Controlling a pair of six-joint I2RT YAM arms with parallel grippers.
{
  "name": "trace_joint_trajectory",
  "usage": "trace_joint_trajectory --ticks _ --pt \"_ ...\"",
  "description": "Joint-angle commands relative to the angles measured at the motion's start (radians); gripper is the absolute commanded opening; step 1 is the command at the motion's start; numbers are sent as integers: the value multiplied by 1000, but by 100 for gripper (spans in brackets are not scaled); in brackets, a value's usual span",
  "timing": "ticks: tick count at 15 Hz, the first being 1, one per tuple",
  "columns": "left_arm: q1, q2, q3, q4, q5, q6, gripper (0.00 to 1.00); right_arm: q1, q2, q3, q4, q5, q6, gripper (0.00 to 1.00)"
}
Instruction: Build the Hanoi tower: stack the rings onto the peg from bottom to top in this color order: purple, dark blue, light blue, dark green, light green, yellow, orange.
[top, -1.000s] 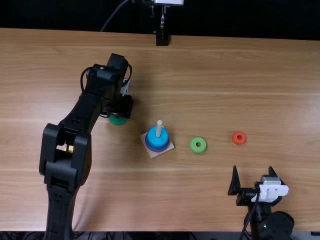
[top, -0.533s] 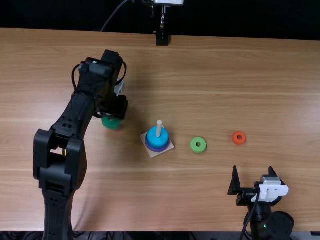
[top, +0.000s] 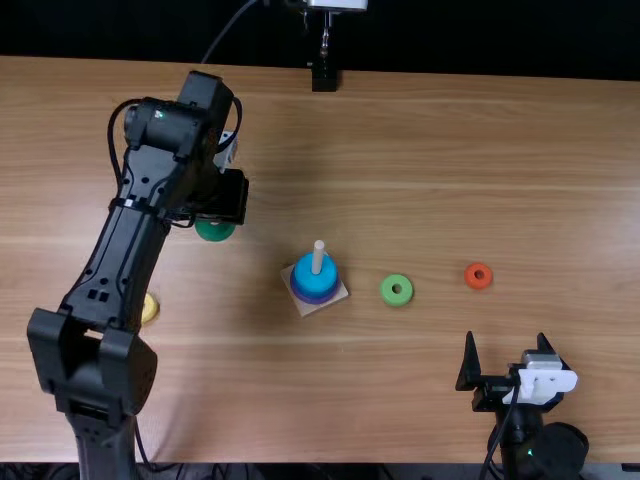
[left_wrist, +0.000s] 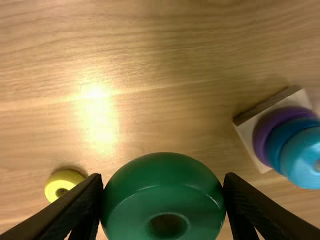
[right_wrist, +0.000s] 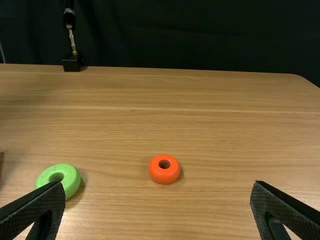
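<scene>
In the top view my left gripper (top: 212, 212) is at the left, shut on the dark green ring (top: 214, 231). The left wrist view has the dark green ring (left_wrist: 164, 197) held between the two fingertips of that gripper (left_wrist: 163, 192). Light blue (top: 315, 273) tops the stack on the peg (top: 318, 256), with purple (top: 316, 299) lowest and dark blue between them, seen in the left wrist view. Right of the base lie the light green ring (top: 396, 290) and orange ring (top: 478, 275). My right gripper (top: 507, 345) stands open at the lower right; its wrist view includes the orange ring (right_wrist: 164, 168).
The yellow ring (top: 149, 308) lies on the table beside the left arm's forearm. A square wooden base (top: 306, 308) sits under the stack, turned at an angle. A black stand (top: 324, 77) is at the table's far edge.
The left gripper has moved up and to the left in the top view, carrying the dark green ring off the table. More of the yellow ring is uncovered. The right arm has kept still.
</scene>
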Motion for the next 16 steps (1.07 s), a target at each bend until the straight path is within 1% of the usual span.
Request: trace_joint_trajectory --ticks 1,3,4,5,7,10,12,14,16 --pt "-33 -93 17 5 0 -91 0 -12 -13 -60 -79 -11 -2 100" --pt "-81 -132 -2 7 -2 -161 0 -12 -13 -60 -79 -13 -2 100" --pt "-95 -152 -15 12 -2 -176 0 -12 -13 -60 -79 -13 -2 100" --pt "-105 -185 -32 29 -2 -176 0 -12 -13 -60 -79 -11 -2 100" --pt "-147 -208 -64 66 -2 -176 0 -12 -13 -60 -79 -11 -2 100" --pt "-190 -206 -71 54 0 -176 0 -12 -13 -60 -79 -13 -2 100" --pt "-231 -205 -69 51 0 -176 0 -12 -13 -60 -79 -13 -2 100" --pt "-257 -198 -61 51 7 -178 0 -12 -13 -60 -79 -11 -2 100" --pt "-290 -186 -55 53 9 -178 0 -12 -13 -60 -79 -11 -2 100"
